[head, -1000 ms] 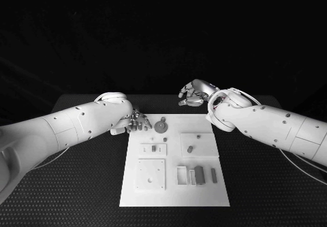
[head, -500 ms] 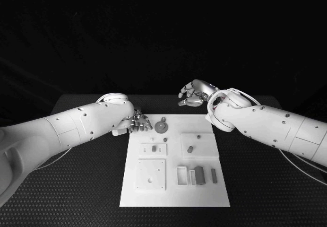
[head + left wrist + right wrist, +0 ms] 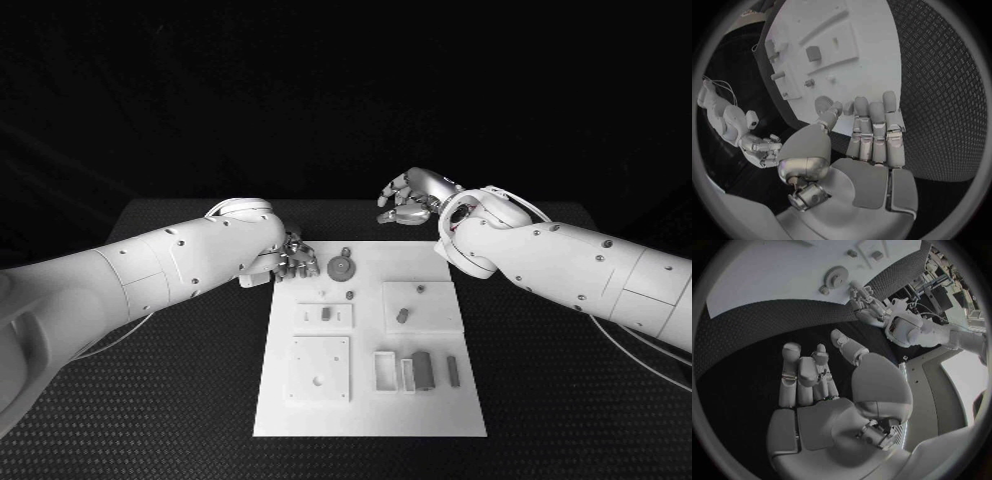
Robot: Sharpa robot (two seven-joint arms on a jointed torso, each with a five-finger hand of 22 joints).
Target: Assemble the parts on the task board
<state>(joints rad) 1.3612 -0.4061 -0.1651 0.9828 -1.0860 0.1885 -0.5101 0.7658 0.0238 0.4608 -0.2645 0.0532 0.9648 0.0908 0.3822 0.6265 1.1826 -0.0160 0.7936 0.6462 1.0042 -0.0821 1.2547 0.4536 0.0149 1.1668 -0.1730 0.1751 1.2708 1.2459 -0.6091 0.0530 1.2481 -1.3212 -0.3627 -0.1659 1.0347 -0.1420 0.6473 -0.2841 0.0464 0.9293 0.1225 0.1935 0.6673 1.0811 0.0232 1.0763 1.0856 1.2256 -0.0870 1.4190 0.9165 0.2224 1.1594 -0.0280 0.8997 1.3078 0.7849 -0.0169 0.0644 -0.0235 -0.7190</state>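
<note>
Task board: while neither hand is carrying anything, the white task board (image 3: 372,340) is lying mid-frame, assembly seemingly barely begun.
Left hand: left hand (image 3: 293,257) is hovering at the board's upper-left corner, fingers released.
Right hand: right hand (image 3: 411,196) is waiting beyond the board, loosely curled, empty.
Gear: the gear (image 3: 340,266) is lying loose, upper left.
Parts: small parts (image 3: 418,371) are lying unplaced, lower right.

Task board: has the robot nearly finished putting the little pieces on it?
Barely begun, it seems. Nothing looks assembled on the task board: the gear lies flat near its far edge and small parts lie loose. The left hand hovers beside the gear holding nothing; the right hand is beyond the board, also empty.
</note>
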